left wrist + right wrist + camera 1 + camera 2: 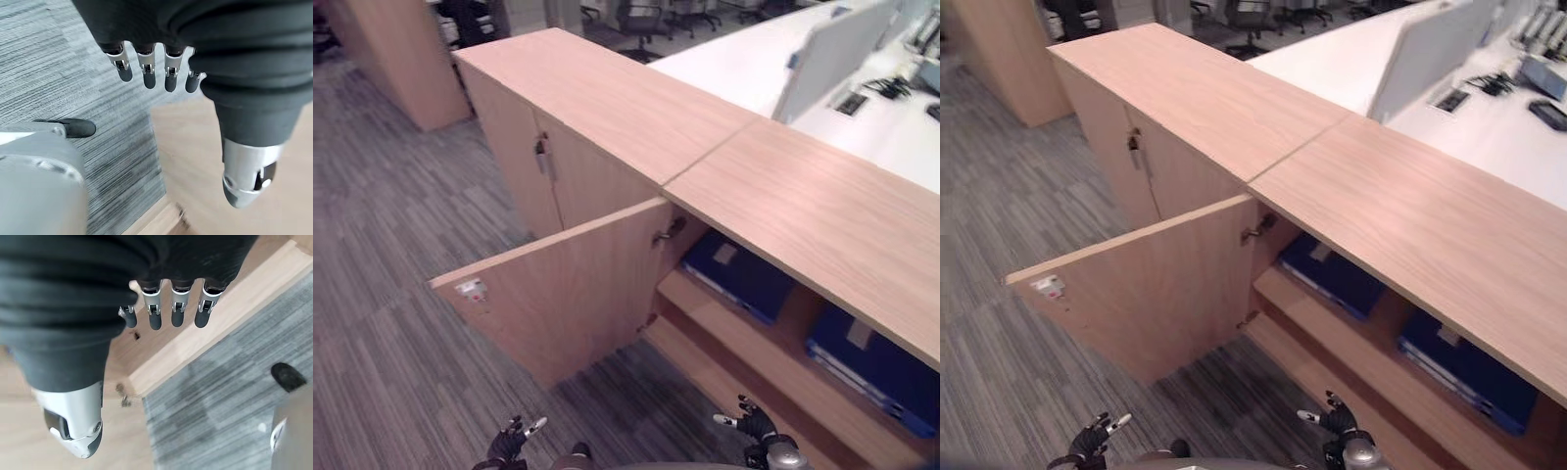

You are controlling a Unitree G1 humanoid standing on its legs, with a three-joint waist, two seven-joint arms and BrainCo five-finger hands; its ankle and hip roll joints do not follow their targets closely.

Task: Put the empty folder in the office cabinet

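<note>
Two blue folders (pixel 740 274) lie flat on the upper shelf (pixel 773 338) of the open wooden cabinet (pixel 803 211), one toward the left by the door hinge side and the other (pixel 871 367) further right, well apart from it. Neither hand holds anything. The cabinet door (pixel 558 294) stands swung out over the grey carpet (pixel 391 245), with a small metal hinge (pixel 668 233) near its upper inner edge. Low in the head views, the left hand (pixel 509 443) hangs above the carpet beside the door, its fingers (pixel 146 73) straight and relaxed (the thumb apart from them). The right hand (pixel 754 423) hangs in front of the lower shelf edge, fingers (pixel 178 311) likewise extended and empty. Which folder is the empty one cannot be told from here. Behind the cabinet sits a white desk (pixel 744 69) with a grey divider panel (pixel 832 54).
</note>
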